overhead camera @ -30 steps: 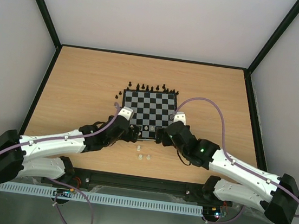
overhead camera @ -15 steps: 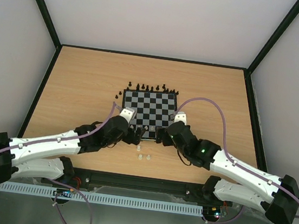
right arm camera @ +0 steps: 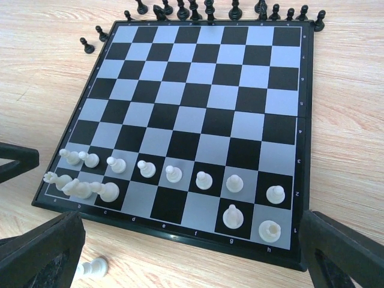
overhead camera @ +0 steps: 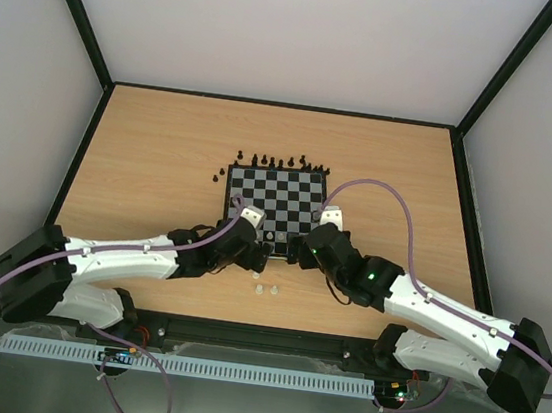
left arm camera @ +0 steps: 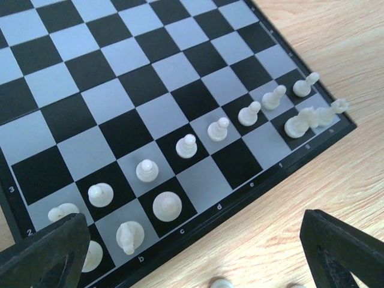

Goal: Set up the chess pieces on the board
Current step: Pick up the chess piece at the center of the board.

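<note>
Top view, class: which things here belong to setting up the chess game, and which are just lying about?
Belong to the job: board; white pieces on its near rows; loose white pieces beside it; black pieces beyond its far edge.
Just there: wooden table; purple cables.

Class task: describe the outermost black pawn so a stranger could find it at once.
Find the chessboard on the wooden table; black pieces line the wood beyond its far edge and curl round the far left corner. The black pawn ends that curl, upright on bare wood beside the left edge, nearer the white pieces than any other black piece.
</note>
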Robot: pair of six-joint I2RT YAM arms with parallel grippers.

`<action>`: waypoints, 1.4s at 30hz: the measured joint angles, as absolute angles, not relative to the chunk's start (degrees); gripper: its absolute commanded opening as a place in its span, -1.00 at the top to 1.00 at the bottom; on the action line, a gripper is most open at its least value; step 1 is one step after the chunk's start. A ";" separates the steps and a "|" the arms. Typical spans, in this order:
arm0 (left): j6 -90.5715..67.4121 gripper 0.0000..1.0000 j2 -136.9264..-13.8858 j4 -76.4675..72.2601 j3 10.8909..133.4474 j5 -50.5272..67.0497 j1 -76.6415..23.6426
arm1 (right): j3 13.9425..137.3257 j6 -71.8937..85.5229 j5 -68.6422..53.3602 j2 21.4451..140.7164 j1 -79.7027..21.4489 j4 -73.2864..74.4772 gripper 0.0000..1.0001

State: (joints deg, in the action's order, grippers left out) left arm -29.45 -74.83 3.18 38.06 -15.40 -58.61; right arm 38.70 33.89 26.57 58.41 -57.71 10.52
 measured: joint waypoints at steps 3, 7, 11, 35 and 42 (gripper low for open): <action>-29.30 -0.98 -73.82 2.63 38.00 -15.20 -58.61 | 38.70 33.89 26.89 58.39 -57.71 10.55 -0.97; -29.32 -0.98 -70.37 1.93 37.41 -15.27 -58.61 | 38.70 33.89 27.16 58.35 -57.71 10.52 -0.97; -29.36 -0.98 -67.99 1.50 36.53 -15.70 -58.61 | 38.70 33.89 27.22 58.35 -57.71 10.52 -0.97; -29.93 -0.98 -67.70 2.39 35.62 -17.93 -58.61 | 38.70 33.89 27.27 58.67 -57.71 10.48 -0.97; -33.52 -0.98 -67.70 10.35 41.60 -15.25 -58.61 | 38.70 33.89 27.20 58.61 -57.71 10.46 -0.97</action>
